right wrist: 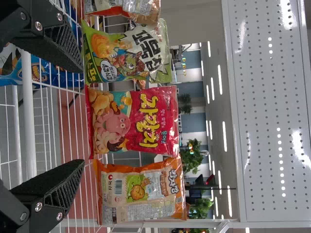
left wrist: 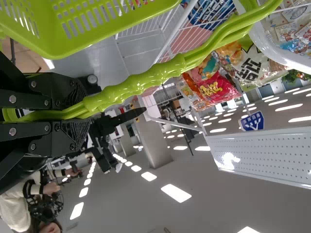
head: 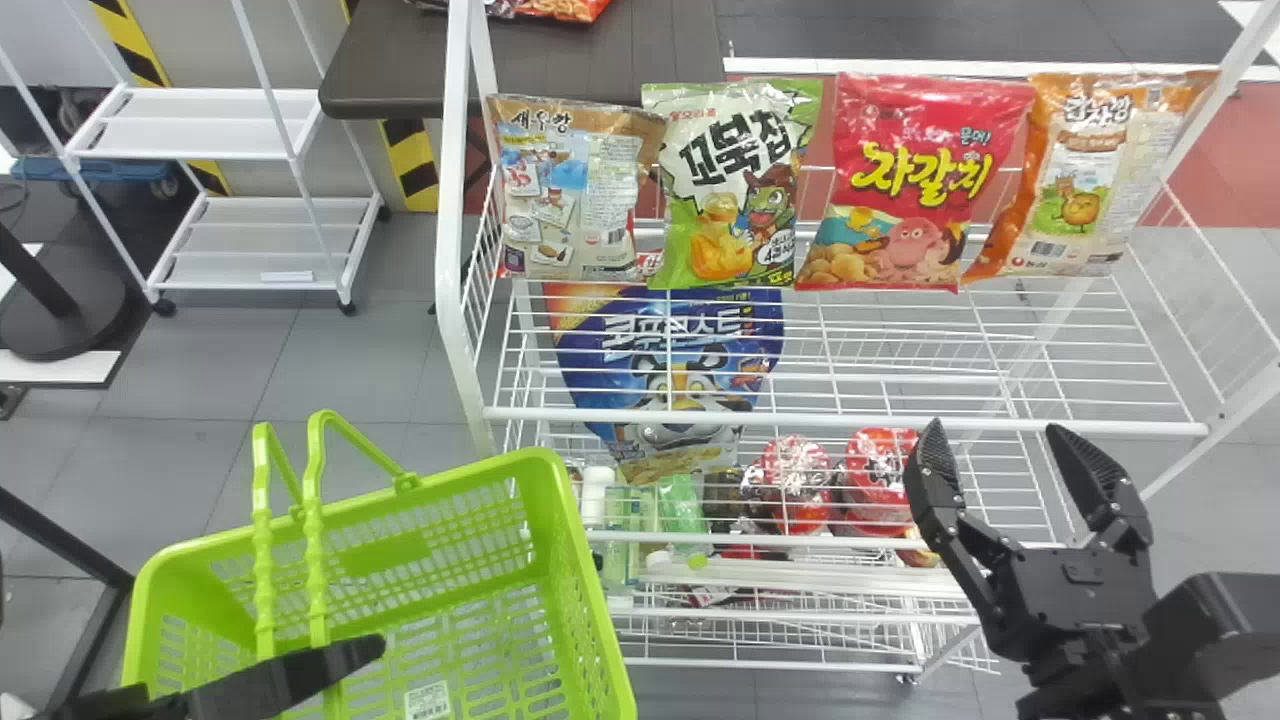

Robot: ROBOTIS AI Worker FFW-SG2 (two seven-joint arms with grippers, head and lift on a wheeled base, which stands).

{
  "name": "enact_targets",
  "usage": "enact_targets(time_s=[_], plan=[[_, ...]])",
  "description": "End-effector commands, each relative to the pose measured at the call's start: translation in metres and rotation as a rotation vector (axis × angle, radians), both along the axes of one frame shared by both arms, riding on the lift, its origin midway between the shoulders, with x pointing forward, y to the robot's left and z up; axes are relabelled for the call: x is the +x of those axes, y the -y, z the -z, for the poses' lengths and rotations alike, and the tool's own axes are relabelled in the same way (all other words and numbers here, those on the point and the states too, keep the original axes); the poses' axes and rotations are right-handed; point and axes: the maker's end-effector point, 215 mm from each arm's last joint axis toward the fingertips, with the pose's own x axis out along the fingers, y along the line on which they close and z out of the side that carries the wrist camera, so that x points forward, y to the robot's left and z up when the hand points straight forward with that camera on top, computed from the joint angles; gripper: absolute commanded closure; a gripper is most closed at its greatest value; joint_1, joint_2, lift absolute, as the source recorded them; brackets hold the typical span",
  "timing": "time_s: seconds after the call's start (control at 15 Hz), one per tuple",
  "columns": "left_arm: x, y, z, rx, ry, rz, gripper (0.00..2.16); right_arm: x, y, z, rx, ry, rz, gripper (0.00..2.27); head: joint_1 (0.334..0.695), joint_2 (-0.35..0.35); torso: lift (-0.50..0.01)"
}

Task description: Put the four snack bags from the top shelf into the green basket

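Left pincer (head: 300, 675) gripping basket handles (head: 316, 560), near left. Right pincer (head: 998, 430) wide, near right. Four bags (head: 910, 180) on top shelf (head: 850, 418).

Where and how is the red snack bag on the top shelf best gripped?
Probably by its two side edges at mid-height, with the right gripper coming from the shelf's open front. The red snack bag stands with its broad face forward, leaving both sides reachable, but the green bag and orange bag stand close beside it, so the fingers need careful placing.
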Motion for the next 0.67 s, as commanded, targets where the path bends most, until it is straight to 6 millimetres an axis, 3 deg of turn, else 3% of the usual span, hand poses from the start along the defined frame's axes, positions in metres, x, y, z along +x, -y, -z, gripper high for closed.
enact_targets(time_s=[0.0,0.6], plan=[[-0.0024,0.0029,-0.0030,-0.008,0.005,0.009,2.15,0.0004,-0.0008,0.0003,0.002,0.000,0.000,0.17,0.695,-0.011,0.000],[-0.0089,0.0118,-0.0074,-0.004,0.010,0.025,2.15,0.0032,-0.0053,0.0037,0.003,-0.003,-0.010,0.17,0.695,-0.024,0.000]])
